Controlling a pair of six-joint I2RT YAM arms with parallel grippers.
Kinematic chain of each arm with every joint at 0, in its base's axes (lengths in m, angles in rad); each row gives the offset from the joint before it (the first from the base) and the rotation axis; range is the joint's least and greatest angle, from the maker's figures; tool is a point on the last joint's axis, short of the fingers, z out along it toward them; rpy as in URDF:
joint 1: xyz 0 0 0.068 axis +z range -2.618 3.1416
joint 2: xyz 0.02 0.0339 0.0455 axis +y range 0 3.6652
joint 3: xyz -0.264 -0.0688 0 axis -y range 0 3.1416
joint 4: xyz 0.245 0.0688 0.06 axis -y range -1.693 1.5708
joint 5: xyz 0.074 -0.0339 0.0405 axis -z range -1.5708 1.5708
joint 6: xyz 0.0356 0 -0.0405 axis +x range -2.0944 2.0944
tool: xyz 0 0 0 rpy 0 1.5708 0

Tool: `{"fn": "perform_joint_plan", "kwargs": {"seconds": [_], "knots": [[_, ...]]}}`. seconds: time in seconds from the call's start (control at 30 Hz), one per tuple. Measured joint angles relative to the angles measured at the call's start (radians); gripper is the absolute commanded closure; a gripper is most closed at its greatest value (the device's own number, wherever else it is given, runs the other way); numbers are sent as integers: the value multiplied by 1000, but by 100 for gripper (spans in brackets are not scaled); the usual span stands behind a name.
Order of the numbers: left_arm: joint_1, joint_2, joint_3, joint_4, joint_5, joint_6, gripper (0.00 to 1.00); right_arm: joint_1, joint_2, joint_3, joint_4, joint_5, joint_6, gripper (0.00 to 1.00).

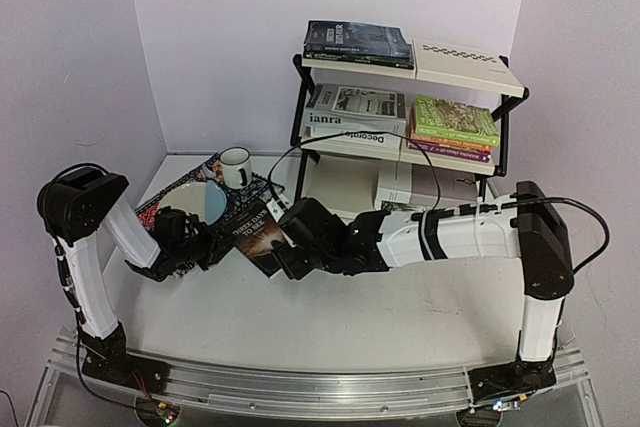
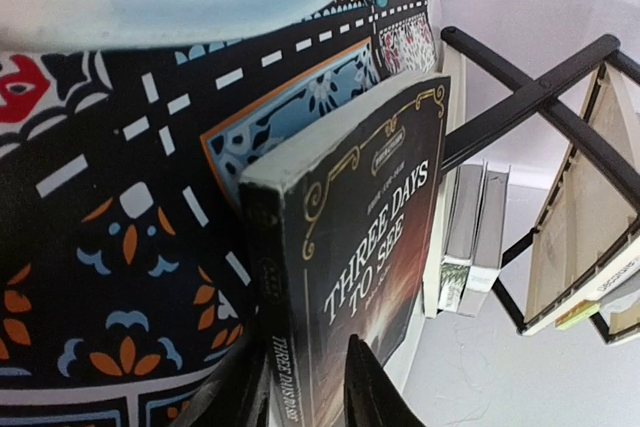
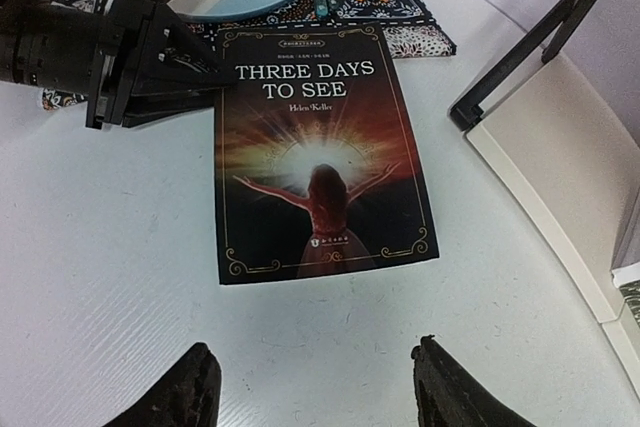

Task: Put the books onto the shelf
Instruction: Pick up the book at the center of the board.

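Observation:
The dark book "Three Days to See" lies face up on the white table, one end over the placemat's edge. My left gripper is shut on it at the spine corner: in the left wrist view one finger sits on the cover, the other under the spine, the book between them. My right gripper hangs open just above the bare table, short of the book's near edge. The shelf stands at the back right with dark books on top, grey-white and green books in the middle, white ones at the bottom.
A dark patterned placemat lies at the left with a pale blue plate and a white mug on it. The shelf's black frame and cream bottom panel are close to the book's right.

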Motion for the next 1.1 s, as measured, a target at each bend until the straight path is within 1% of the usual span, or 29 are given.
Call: {"fn": "perform_joint_plan", "kwargs": {"seconds": [0.1,0.17,0.33,0.43,0.53,0.77,0.97,1.1], "knots": [[-3,3,0,13,0,-9,68,-16,12,11,-7,-25,27,29],[-4,8,1,22,3,-11,68,-41,33,30,-10,-73,55,29],[-6,24,5,47,9,-13,67,-160,115,91,-15,-205,131,29],[-9,28,7,52,9,-13,67,-218,169,142,-21,-246,159,29],[-12,35,8,63,8,-15,67,-243,216,189,-24,-269,169,29],[-26,47,26,63,8,-24,67,-248,332,318,-25,-277,150,34],[-27,50,27,66,8,-36,67,-249,411,381,-27,-232,112,30],[-27,51,27,67,8,-38,67,-254,446,419,-29,-210,90,32]]}}
